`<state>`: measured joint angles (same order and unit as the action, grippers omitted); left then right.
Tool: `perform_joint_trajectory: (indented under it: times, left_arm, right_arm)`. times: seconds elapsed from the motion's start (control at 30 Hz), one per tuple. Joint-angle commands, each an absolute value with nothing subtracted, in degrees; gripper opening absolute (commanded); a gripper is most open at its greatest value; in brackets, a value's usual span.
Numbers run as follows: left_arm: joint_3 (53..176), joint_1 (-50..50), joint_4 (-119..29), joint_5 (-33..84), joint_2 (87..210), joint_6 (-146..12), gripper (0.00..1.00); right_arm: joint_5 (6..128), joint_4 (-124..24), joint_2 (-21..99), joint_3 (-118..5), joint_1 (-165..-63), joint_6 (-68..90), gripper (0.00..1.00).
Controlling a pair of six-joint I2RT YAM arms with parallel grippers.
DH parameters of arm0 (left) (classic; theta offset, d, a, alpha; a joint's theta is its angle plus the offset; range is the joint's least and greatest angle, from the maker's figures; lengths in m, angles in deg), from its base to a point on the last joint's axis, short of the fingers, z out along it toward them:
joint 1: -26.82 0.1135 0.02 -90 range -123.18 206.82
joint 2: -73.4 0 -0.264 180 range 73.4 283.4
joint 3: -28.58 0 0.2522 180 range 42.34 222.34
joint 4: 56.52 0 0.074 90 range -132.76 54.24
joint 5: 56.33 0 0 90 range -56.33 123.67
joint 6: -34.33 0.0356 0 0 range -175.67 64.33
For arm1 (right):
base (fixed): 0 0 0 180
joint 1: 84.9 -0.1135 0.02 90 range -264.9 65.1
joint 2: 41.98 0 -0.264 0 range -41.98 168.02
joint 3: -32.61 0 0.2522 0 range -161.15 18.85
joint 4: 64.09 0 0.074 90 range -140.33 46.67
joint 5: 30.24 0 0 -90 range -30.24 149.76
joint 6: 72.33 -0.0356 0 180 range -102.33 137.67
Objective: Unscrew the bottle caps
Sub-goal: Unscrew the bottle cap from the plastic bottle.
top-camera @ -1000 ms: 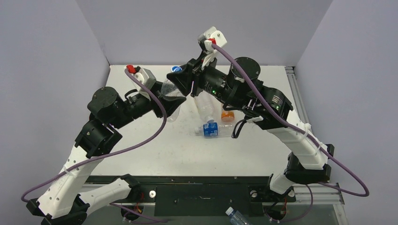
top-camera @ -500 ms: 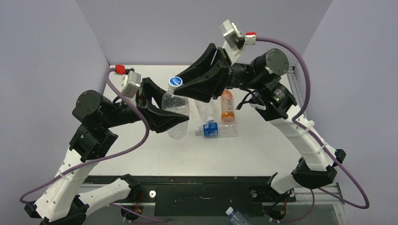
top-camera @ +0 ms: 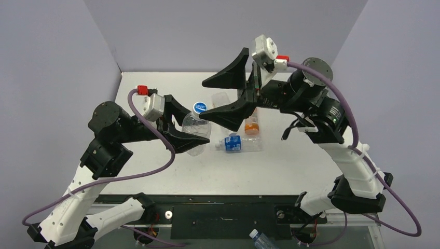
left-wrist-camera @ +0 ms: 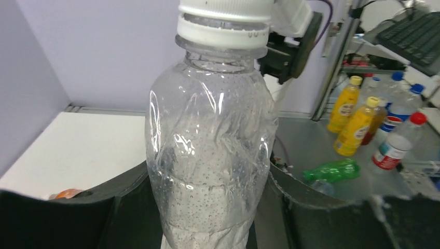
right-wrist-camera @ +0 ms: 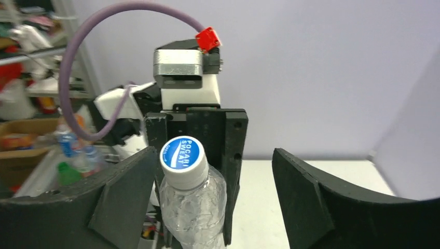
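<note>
Left gripper (top-camera: pixel 196 129) clamps the clear bottle (left-wrist-camera: pixel 210 155) upright so it can't spin, right gripper (top-camera: pixel 207 97) wide open, empty, straddling its cap (right-wrist-camera: pixel 181 154).

Glossy crinkled plastic bottle (left-wrist-camera: pixel 210 155), smooth cap (right-wrist-camera: pixel 182 155)

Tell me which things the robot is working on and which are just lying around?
In the job: blue-topped cap; clear bottle under it, gripped by left gripper; open right gripper at the cap.
Lying about: orange bottle, blue-labelled bottle on the table; yellow bottles in the background.
</note>
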<state>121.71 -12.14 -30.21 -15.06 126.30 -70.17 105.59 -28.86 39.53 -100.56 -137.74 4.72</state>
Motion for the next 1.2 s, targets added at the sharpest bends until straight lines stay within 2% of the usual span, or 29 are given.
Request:
perform_joint_trajectory:
  times: [0.0, 0.23, 0.5, 0.8, 1.03, 1.17]
  left_arm:
    - [119.7, -12.3, -28.7, -6.2, 124.5, -57.0, 0.0]
    - [117.4, -12.3, -30.8, 0.9, 123.9, -50.8, 0.0]
    - [116.6, -12.3, -31.4, 0.9, 123.1, -50.9, 0.0]
    - [116.4, -12.4, -32.2, 1.3, 122.7, -53.4, 0.0]
    - [117.3, -12.3, -33.3, 1.3, 123.3, -58.7, 0.0]
    - [118.0, -12.3, -34.4, 0.4, 123.7, -62.9, 0.0]
  right_arm:
    - [79.9, -13.3, 36.5, -103.2, -144.6, 24.1, 0.78]
    - [61.7, -13.8, 39.5, -104.2, -154.2, 27.3, 0.79]
    - [58.0, -27.2, 39.5, -100.1, -154.5, 22.1, 0.55]
    - [61.4, -29.2, 41.5, -100.9, -153.8, 19.2, 0.31]
    - [61.5, -30.4, 41.5, -100.0, -153.8, 19.4, 0.02]
    - [64.5, -31.6, 41.0, -99.3, -153.6, 20.0, 0.0]
